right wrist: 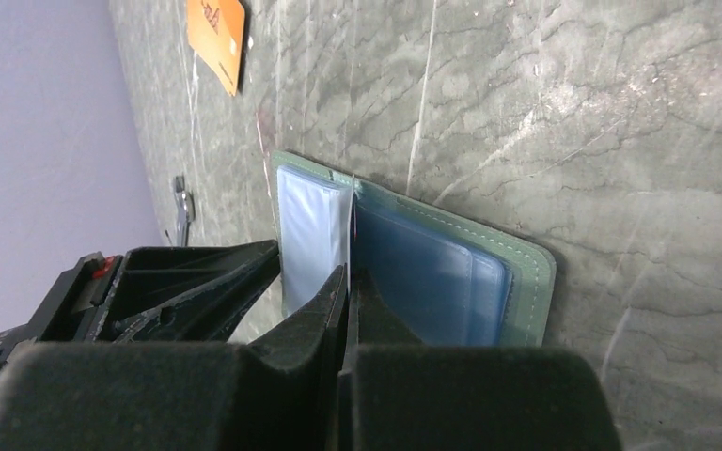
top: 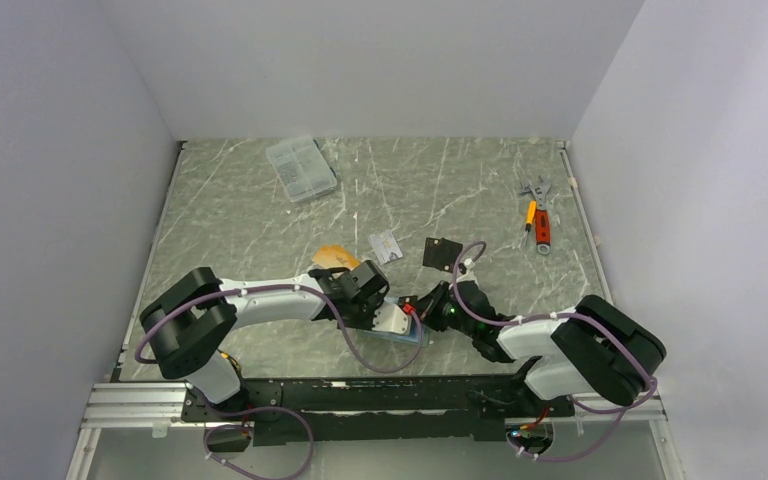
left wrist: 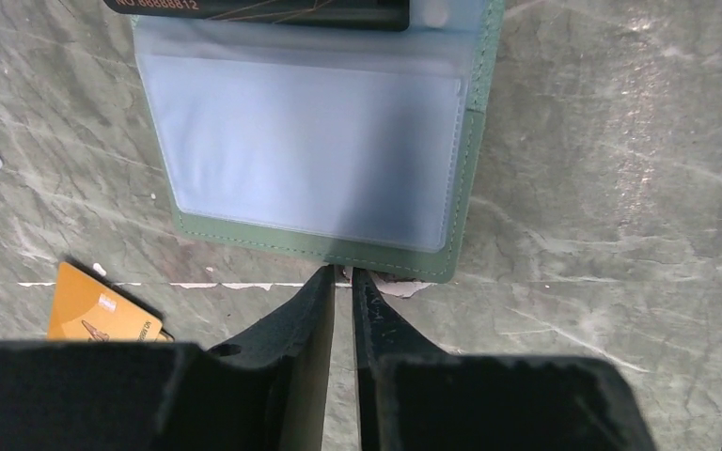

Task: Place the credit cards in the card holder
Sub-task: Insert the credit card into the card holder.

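Observation:
The card holder (left wrist: 320, 246) lies open on the table, green-edged with clear light-blue pockets (right wrist: 437, 282). A dark card with printed digits (left wrist: 263, 9) sits in its far half. My left gripper (left wrist: 340, 274) rests its tips against the holder's near green edge, the jaws a narrow slit apart with nothing between them. My right gripper (right wrist: 348, 277) is shut on a thin clear sleeve at the holder's fold. Both grippers meet over the holder (top: 406, 336) near the table's front. The orange-gold credit card (top: 335, 258) (left wrist: 103, 315) (right wrist: 216, 38) and the silvery-white one (top: 385, 246) lie flat beyond the left gripper.
A flat black square piece (top: 443, 254) lies just beyond the right gripper. A clear compartment box (top: 301, 168) stands at the back left. A wrench and an orange-handled tool (top: 537, 226) lie at the right. White walls close in three sides.

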Controlling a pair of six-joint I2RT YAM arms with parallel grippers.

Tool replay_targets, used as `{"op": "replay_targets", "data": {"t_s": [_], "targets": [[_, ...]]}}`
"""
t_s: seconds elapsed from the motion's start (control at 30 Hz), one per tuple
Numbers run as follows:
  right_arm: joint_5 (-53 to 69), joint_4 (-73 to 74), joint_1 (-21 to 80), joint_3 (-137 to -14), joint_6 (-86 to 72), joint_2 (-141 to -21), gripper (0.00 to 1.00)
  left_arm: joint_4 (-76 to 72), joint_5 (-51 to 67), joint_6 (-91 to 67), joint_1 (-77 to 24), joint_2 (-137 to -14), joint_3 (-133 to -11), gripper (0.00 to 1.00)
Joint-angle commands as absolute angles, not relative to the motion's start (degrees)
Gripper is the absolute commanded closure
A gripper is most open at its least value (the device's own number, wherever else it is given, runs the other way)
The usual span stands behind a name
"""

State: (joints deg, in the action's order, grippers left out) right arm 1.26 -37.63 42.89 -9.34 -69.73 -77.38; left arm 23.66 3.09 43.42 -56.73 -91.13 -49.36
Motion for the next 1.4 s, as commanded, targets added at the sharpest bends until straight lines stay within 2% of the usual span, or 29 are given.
{"op": "replay_targets", "data": {"t_s": [0.0,0.23,0.53,0.87,1.13,1.37], "targets": [[-1.9,-43.0,43.5,-8.2,-71.2,-76.9,1.00,24.0,4.0,43.4,-56.9,-92.7,-49.6,0.83],[-1.3,-40.3,43.7,-9.2,-69.7,-76.2,1.00,25.0,8.6,42.4,-58.3,-90.7,-48.7,0.84],[3.8,-38.9,43.6,-15.6,-65.7,-82.6,1.00,26.0,8.7,41.9,-60.5,-92.4,-49.8,0.85],[2.1,-31.5,43.4,-15.0,-63.1,-75.5,1.00,29.9,5.5,40.5,-60.3,-88.9,-50.6,0.86],[3.9,-36.3,43.4,-12.3,-64.3,-79.2,1.00,34.1,4.9,39.9,-58.0,-86.1,-55.2,0.87],[5.4,-41.6,43.4,-10.7,-65.2,-84.0,1.00,32.7,5.7,39.7,-58.3,-88.8,-56.2,0.88]]}}
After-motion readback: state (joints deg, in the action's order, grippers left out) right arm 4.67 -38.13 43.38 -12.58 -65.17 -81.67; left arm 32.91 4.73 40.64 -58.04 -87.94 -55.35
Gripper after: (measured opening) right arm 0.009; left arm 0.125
